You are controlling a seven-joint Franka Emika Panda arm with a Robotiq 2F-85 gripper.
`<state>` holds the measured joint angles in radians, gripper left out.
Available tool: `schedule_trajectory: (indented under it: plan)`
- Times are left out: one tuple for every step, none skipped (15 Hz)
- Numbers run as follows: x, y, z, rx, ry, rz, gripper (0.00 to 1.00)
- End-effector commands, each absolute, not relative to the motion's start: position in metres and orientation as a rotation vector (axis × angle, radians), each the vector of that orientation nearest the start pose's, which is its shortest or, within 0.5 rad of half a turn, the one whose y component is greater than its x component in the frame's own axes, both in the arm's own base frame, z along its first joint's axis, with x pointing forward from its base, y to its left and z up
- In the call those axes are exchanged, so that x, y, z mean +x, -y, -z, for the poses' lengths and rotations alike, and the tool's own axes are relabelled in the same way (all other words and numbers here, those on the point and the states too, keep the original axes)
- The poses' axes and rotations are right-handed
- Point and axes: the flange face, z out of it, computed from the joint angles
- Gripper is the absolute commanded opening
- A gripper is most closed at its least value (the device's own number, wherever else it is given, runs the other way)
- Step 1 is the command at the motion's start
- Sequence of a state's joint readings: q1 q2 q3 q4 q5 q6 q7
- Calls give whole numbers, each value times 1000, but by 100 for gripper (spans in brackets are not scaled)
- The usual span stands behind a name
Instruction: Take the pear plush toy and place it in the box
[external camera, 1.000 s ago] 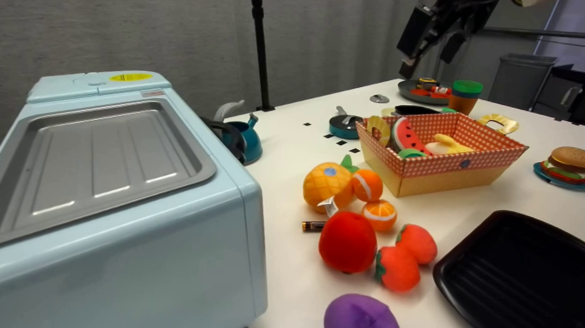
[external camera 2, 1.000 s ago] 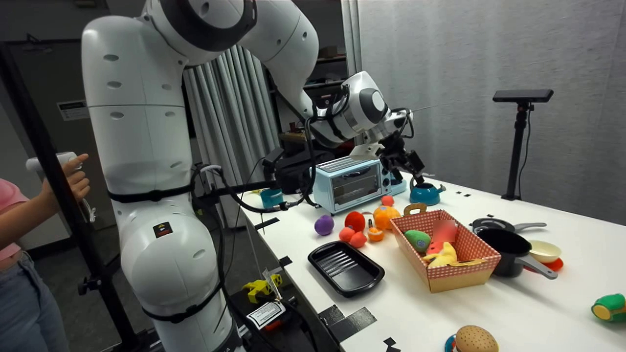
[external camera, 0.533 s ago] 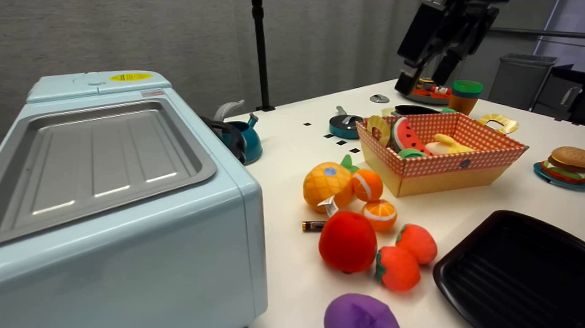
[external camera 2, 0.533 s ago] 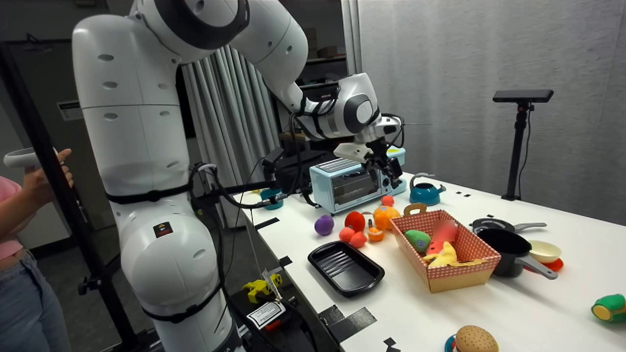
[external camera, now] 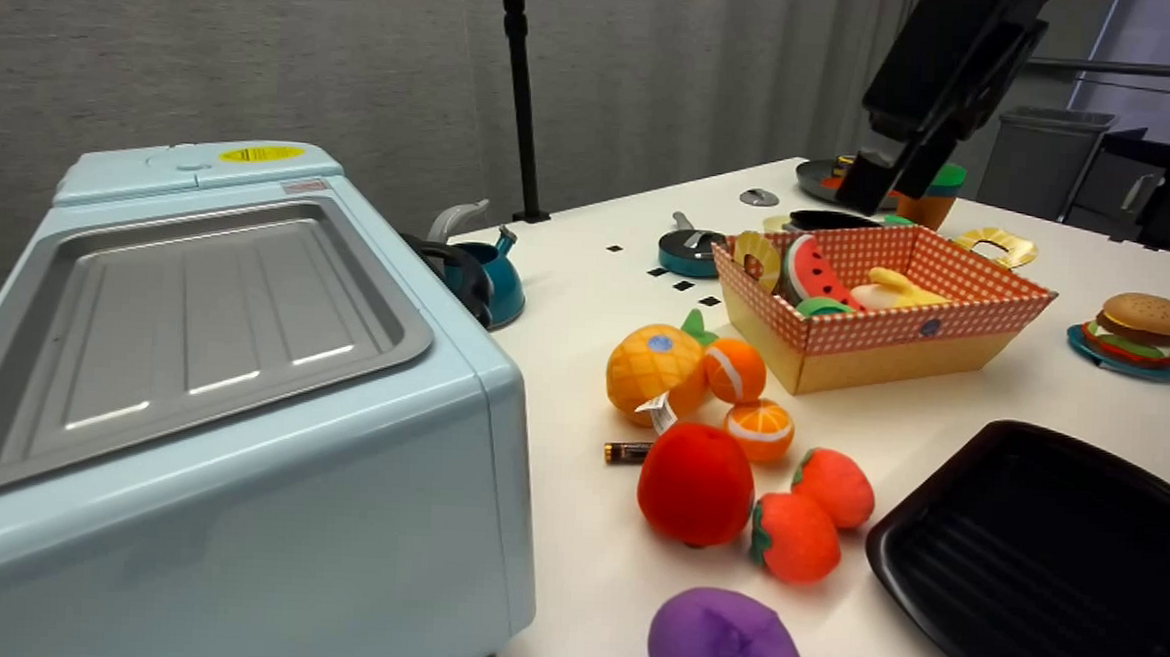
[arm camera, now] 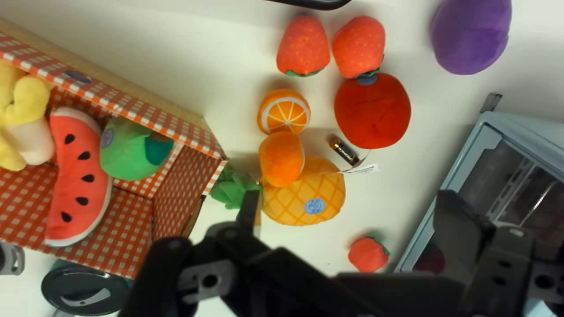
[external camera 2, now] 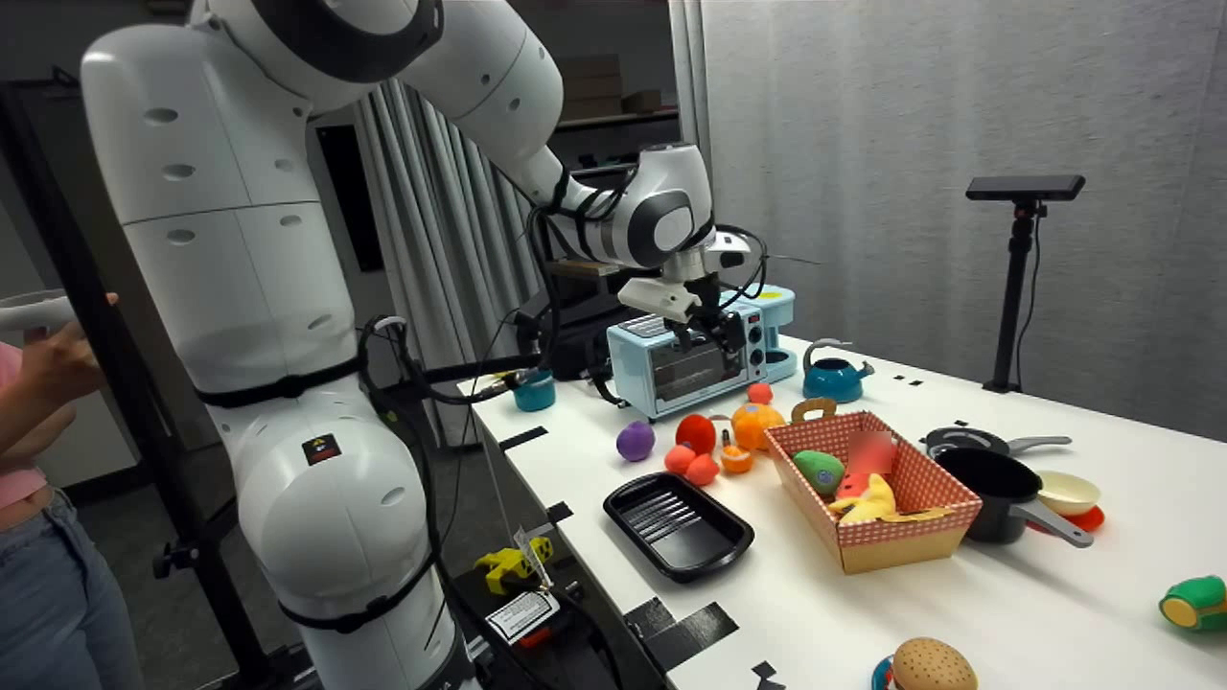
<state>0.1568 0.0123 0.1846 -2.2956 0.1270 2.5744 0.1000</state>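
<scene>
The green pear plush toy (arm camera: 128, 154) lies near a corner inside the open-topped, red-checked box (external camera: 904, 361).

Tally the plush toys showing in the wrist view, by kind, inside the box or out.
Strawberries: 3
Orange pieces: 2
Red round plush: 1
Pineapple: 1
Purple plush: 1
Watermelon slice: 1
Banana: 1
Pear plush toy: 1
Total: 11

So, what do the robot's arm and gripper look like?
The arm is white and rounded, with dark joint bands, black straps, black cables and a small dark sticker, partly red. The gripper is black, angular and two-fingered.
</scene>
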Motion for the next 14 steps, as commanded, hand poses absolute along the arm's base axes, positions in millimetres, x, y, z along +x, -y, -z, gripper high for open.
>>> schedule_trajectory:
  plan:
    - [485,-180,-376,-2933,311,341,100]
    - [501,-181,-371,-2955,259,349,100]
    - [497,-182,-371,-2950,275,346,100]
    - [495,-182,-371,-2948,283,345,100]
    - [494,-182,-371,-2948,287,345,100]
    - [493,-182,-371,-2948,288,346,100]
    - [493,-182,-371,-2948,288,346,100]
    - [493,-182,-371,-2948,289,346,100]
    - [493,-182,-371,-2948,289,346,100]
    - [493,-182,-371,-2948,289,346,100]
    - [493,-182,-371,-2948,289,346,100]
    - [493,-182,-371,-2948,289,346,100]
    - [493,-182,-371,-2948,289,346,100]
    - [493,-182,-371,-2948,289,346,100]
